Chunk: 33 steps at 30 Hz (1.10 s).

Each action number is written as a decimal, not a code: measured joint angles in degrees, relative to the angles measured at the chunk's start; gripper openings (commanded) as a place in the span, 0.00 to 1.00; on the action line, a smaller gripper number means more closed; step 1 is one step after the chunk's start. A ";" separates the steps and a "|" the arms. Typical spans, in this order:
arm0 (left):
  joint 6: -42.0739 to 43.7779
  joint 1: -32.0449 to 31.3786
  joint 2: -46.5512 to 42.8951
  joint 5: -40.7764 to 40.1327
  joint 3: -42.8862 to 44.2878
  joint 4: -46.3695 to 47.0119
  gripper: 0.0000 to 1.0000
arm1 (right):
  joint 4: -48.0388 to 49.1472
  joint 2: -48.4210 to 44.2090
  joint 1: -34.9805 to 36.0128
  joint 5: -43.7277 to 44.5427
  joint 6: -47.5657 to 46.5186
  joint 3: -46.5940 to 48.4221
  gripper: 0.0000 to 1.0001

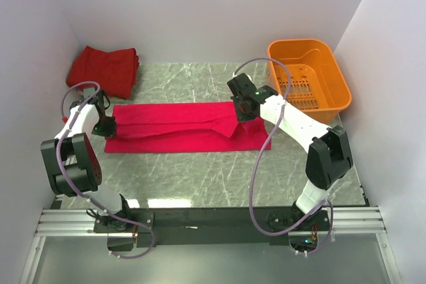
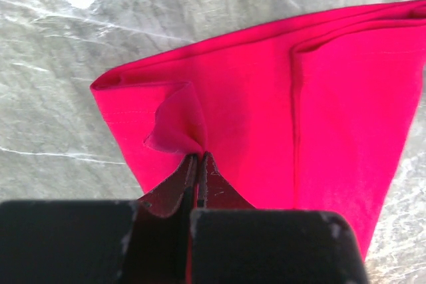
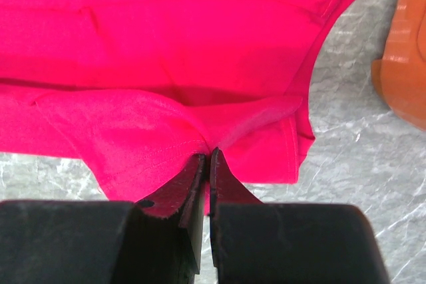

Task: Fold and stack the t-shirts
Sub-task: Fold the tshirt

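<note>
A crimson t-shirt (image 1: 180,128) lies folded into a long strip across the middle of the table. My left gripper (image 1: 106,126) is shut on its left end; in the left wrist view the closed fingertips (image 2: 200,159) pinch a raised fold of the crimson cloth (image 2: 266,98). My right gripper (image 1: 245,112) is shut on the cloth toward its right end, lifting a fold; in the right wrist view the fingertips (image 3: 206,157) pinch the crimson cloth (image 3: 166,44). A stack of darker red folded t-shirts (image 1: 104,68) sits at the far left corner.
An orange plastic basket (image 1: 310,81) stands at the far right, close to my right arm; its edge shows in the right wrist view (image 3: 403,78). White walls enclose the marble table (image 1: 200,177) on three sides.
</note>
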 measured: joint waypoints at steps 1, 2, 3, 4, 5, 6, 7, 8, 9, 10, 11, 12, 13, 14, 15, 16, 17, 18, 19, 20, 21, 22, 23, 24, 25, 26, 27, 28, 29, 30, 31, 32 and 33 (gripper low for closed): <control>0.00 -0.04 0.11 0.00 0.20 0.07 0.01 | 0.02 0.24 -0.17 -0.07 -0.02 0.35 0.00; 0.07 -0.20 0.26 -0.02 0.44 0.13 0.01 | 0.11 0.44 -0.28 -0.09 -0.02 0.61 0.00; 0.17 -0.42 0.48 -0.04 0.70 0.15 0.01 | 0.09 0.66 -0.46 -0.09 0.00 0.98 0.00; 0.20 -0.63 0.70 -0.20 0.94 0.13 0.02 | 0.15 0.94 -0.63 -0.11 -0.02 1.31 0.00; 0.17 -0.96 1.14 -0.66 1.36 0.09 0.02 | 0.15 1.31 -0.83 -0.13 -0.02 1.73 0.00; 0.17 -1.29 1.64 -1.09 1.79 0.11 0.04 | 0.20 1.77 -1.01 -0.20 -0.07 2.16 0.00; 0.17 -1.62 2.27 -1.46 2.25 0.07 0.06 | 0.20 2.45 -1.20 -0.24 -0.09 2.73 0.00; 0.17 -1.90 3.04 -1.77 2.89 0.11 0.09 | 0.24 3.13 -1.36 -0.35 -0.15 3.23 0.00; 0.13 -2.10 3.65 -1.97 3.41 0.13 0.13 | 0.24 4.00 -1.53 -0.46 -0.22 3.91 0.00; 0.13 -2.34 4.44 -2.25 3.96 0.09 0.23 | 0.28 5.14 -1.79 -0.66 -0.26 4.70 0.00; 0.17 -2.47 5.18 -2.67 4.48 0.02 0.30 | 0.33 6.32 -2.01 -0.85 -0.31 5.46 0.00; 0.09 -2.56 5.99 -3.17 5.05 0.02 0.38 | 0.33 7.37 -2.19 -1.11 -0.39 6.23 0.00; -0.07 -2.54 6.64 -3.56 5.51 0.04 0.61 | 0.59 8.85 -2.51 -1.55 -0.57 7.32 0.00; 0.33 -2.54 7.13 -3.93 6.03 0.00 0.70 | 1.07 10.45 -2.84 -1.99 -0.79 8.35 0.08; 0.02 -2.54 7.67 -4.33 6.56 -0.02 0.77 | 1.05 12.20 -3.23 -2.27 -1.07 9.88 0.15; 0.00 -2.54 8.17 -4.83 7.43 -0.04 0.88 | 1.51 14.27 -3.69 -2.40 -1.31 11.67 0.26; 0.09 -2.49 8.83 -5.29 8.61 -0.26 0.91 | 1.97 16.57 -4.15 -2.49 -1.70 13.62 0.42; -0.15 -2.49 9.49 -5.84 10.16 -0.68 0.98 | 2.01 18.38 -4.52 -2.56 -1.70 15.50 0.47; -0.24 -2.49 10.21 -6.38 12.17 -1.31 0.99 | 2.12 20.92 -5.05 -2.56 -2.12 18.18 0.50; -0.13 -2.49 10.84 -6.80 14.23 -1.62 0.99 | 2.51 23.19 -5.57 -2.51 -2.45 20.59 0.53; -0.04 -2.49 11.30 -7.10 15.89 -1.68 0.99 | 2.82 25.07 -6.08 -2.36 -2.56 22.75 0.54; 0.22 -2.49 11.41 -7.26 17.42 -1.64 1.00 | 3.23 26.38 -6.58 -2.10 -2.62 24.17 0.55; 0.44 -2.54 11.37 -7.41 18.36 -1.57 0.99 | 3.45 27.02 -6.97 -1.60 -2.58 24.85 0.56; 0.79 -2.60 11.04 -7.58 18.99 -1.42 1.00 | 3.45 27.08 -7.19 -1.22 -2.58 24.90 0.57; 1.31 -2.71 10.56 -7.58 19.08 -1.05 0.99 | 3.32 26.91 -7.50 -0.76 -2.58 24.83 0.59; 1.57 -2.91 10.05 -7.58 18.99 -1.09 0.99 | 3.72 26.23 -7.76 -0.33 -2.51 24.39 0.63; 1.97 -3.13 9.51 -7.56 18.62 -0.83 0.99 | 4.63 25.14 -7.96 -0.17 -2.43 22.86 0.64; 2.60 -3.48 8.81 -7.48 18.08 -0.74 0.99 | 6.19 23.17 -8.04 -0.33 -2.32 19.78 0.65; 2.97 -3.91 8.15 -7.43 17.44 -0.55 1.00 | 6.49 21.29 -8.04 -0.61 -2.10 17.35 0.68; 3.34 -4.44 7.54 -7.39 16.74 -0.35 0.99 | 7.41 18.56 -8.02 -1.68 -1.84 13.64 0.70; 3.87 -5.05 7.10 -7.32 16.17 -0.42 1.00 | 8.26 15.54 -7.96 -2.60 -1.60 9.64 0.72; 4.24 -5.75 6.88 -7.32 15.78 -0.42 0.99 | 8.46 12.55 -7.89 -3.67 -1.33 6.19 0.73; 4.70 -6.47 6.82 -7.28 15.47 -0.37 0.99 | 9.01 9.84 -7.78 -5.14 -1.03 3.04 0.73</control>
